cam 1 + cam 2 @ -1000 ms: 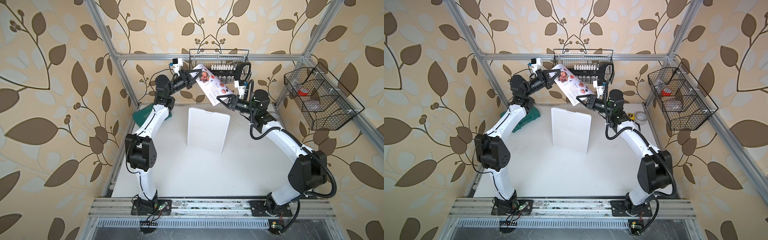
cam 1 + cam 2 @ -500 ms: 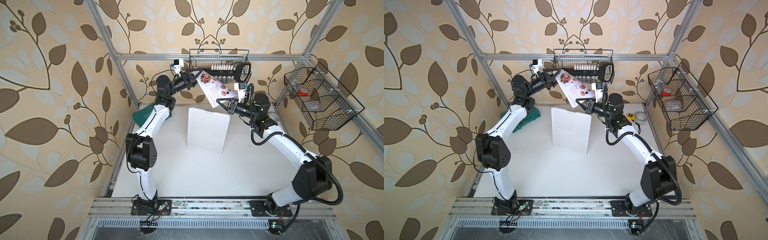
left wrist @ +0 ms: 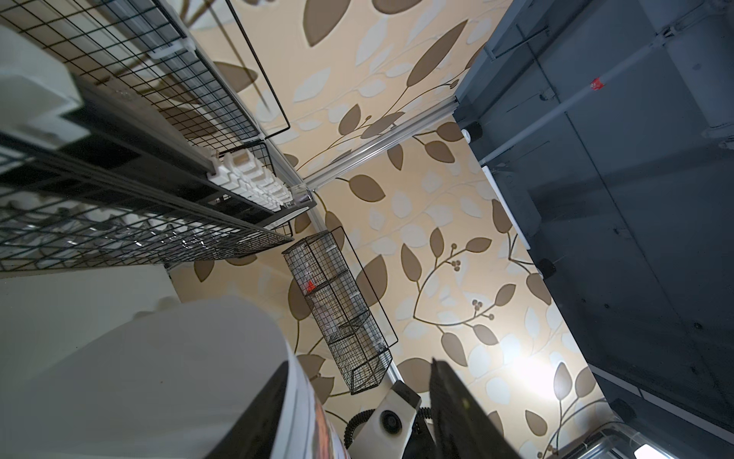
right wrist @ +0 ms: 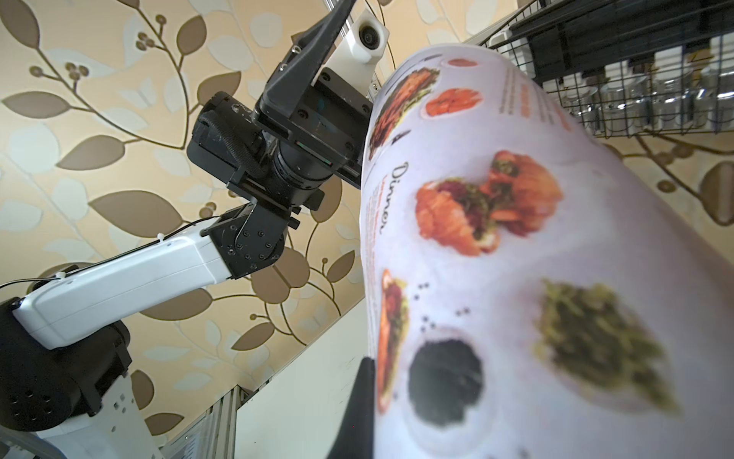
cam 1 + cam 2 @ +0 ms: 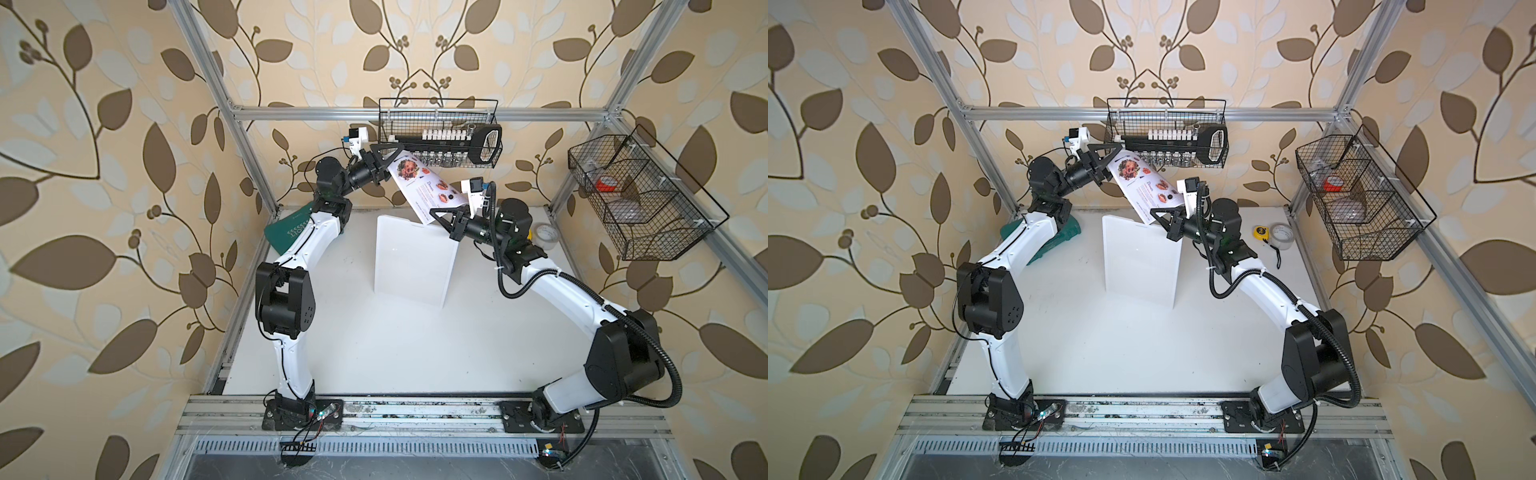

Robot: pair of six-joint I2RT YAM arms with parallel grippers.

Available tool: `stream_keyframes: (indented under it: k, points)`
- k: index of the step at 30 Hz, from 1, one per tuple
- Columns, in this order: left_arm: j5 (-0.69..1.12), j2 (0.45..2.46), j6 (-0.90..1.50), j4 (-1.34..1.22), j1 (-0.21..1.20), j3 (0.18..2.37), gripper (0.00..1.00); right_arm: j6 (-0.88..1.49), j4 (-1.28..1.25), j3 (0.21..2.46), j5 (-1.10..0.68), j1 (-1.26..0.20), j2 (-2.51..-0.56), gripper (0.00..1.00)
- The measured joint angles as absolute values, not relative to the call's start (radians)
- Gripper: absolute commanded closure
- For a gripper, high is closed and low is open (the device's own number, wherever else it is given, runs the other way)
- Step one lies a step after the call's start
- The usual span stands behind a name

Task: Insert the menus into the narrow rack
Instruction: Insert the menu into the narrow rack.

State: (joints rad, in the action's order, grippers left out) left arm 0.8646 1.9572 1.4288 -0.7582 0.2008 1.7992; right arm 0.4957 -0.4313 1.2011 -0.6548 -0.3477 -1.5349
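left gripper (image 5: pixel 392 162) jaws apart, clamping nothing, top edge of the menus (image 5: pixel 428 189) only lies beside one finger. menus in the air, slanted and bowed, low corner near the top rim of the narrow rack (image 5: pixel 411 262). right gripper (image 5: pixel 434 212) closed tight on the sheet's low end, the only grip. Risks: limp paper pinched at one spot, so the free end may flop or catch the back wire basket (image 5: pixel 440 129); the bowed edge may miss the thin slot and buckle on the rim; a push may tip the upright rack. White table (image 5: pixel 374 353): green case (image 5: pixel 289 235) left, tape roll (image 5: pixel 545 237) right, side basket (image 5: pixel 636 199) on the right wall; leaf wallpaper (image 5: pixel 104 208), aluminium frame (image 5: pixel 332 111)
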Motion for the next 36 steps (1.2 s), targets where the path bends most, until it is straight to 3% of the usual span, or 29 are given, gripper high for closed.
stream_keyframes:
  k: [36]
  points:
    - [0.865, 1.959, 1.448, -0.79, 0.188, 1.799, 0.47, 0.445, -0.445, 1.248, -0.655, -0.348, -1.621, 1.0]
